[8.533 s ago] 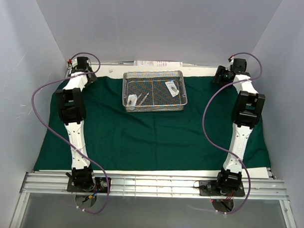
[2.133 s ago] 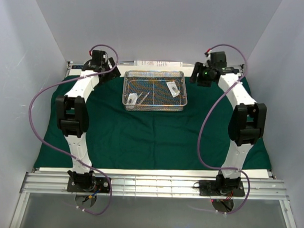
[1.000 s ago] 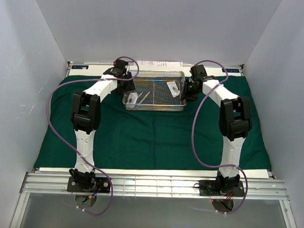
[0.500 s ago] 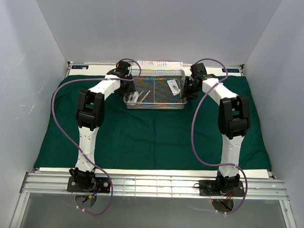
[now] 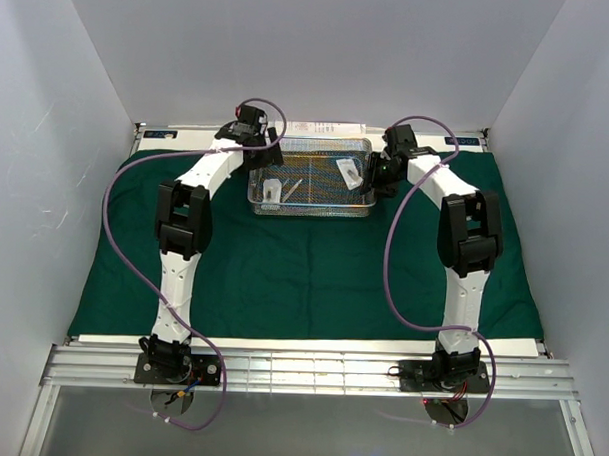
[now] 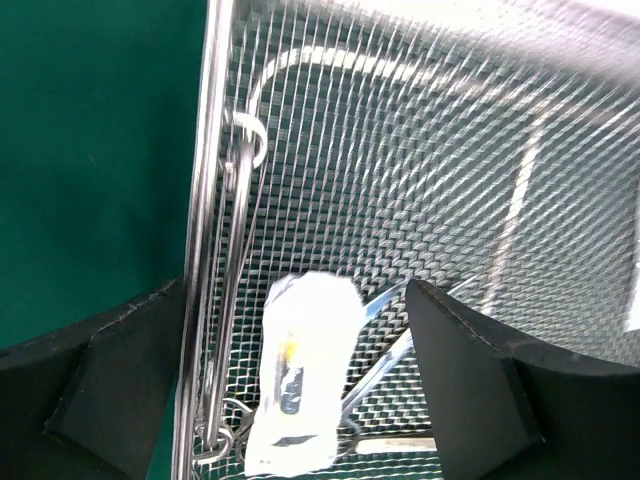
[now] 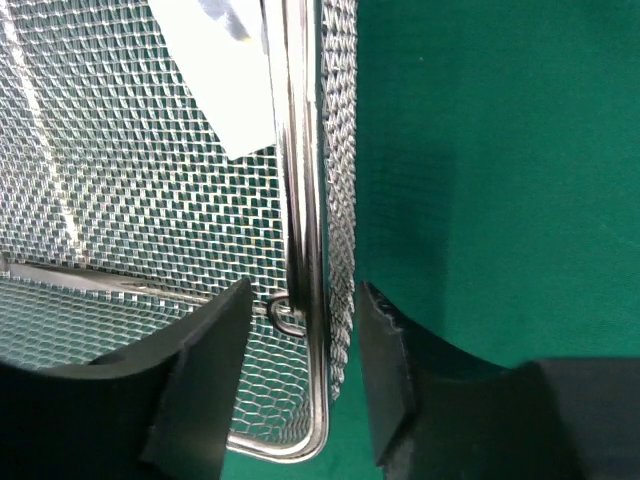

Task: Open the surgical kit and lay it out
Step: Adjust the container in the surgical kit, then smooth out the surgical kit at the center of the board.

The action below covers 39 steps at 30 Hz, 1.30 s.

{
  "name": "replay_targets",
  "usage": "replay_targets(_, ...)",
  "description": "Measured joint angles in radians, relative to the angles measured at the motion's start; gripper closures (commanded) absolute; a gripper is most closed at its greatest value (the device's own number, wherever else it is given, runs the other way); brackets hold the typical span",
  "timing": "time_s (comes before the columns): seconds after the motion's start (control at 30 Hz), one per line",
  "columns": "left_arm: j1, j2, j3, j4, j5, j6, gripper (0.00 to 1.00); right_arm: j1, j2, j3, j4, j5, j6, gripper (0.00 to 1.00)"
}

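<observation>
I am working in a robotics lab test cell. Plain white panels box the table in on three sides. The left arm and right arm are bolted to a slotted aluminium rail at the near edge. Bare purple cables loop loose off both arms, and a green cloth is spread over the table top.

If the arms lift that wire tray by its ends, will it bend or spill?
Probably stiff: the tray has a solid metal rim around its mesh. Likely light, being mostly open wire. The loose packet and tools inside may slide if it tilts.
</observation>
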Motion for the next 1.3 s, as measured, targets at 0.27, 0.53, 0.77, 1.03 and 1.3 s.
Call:
replay_targets(0.27,0.085,-0.062,0.059,0.059,-0.071,0.053,0.02,-0.008,-0.141,-0.035,0.005,-0.059,-0.026,0.25)
replay_targets(0.53,0.364,-0.09,-0.043,0.23,-0.127,0.119,0.02,-0.013,-0.428,-0.246,0.064,-0.092,-0.088,0.21)
replay_targets(0.77,0.43,-0.019,-0.105,0.404,-0.143,0.188,0.02,-0.014,-0.473,-0.417,0.105,-0.173,-0.132,0.21)
replay_targets(1.03,0.42,0.117,-0.079,0.501,-0.145,0.179,0.02,-0.014,-0.508,-0.47,0.107,-0.212,-0.153,0.21)
replay_targets(1.3,0.432,0.18,-0.018,0.531,-0.129,0.176,0.02,-0.014,-0.524,-0.47,0.106,-0.211,-0.158,0.21)
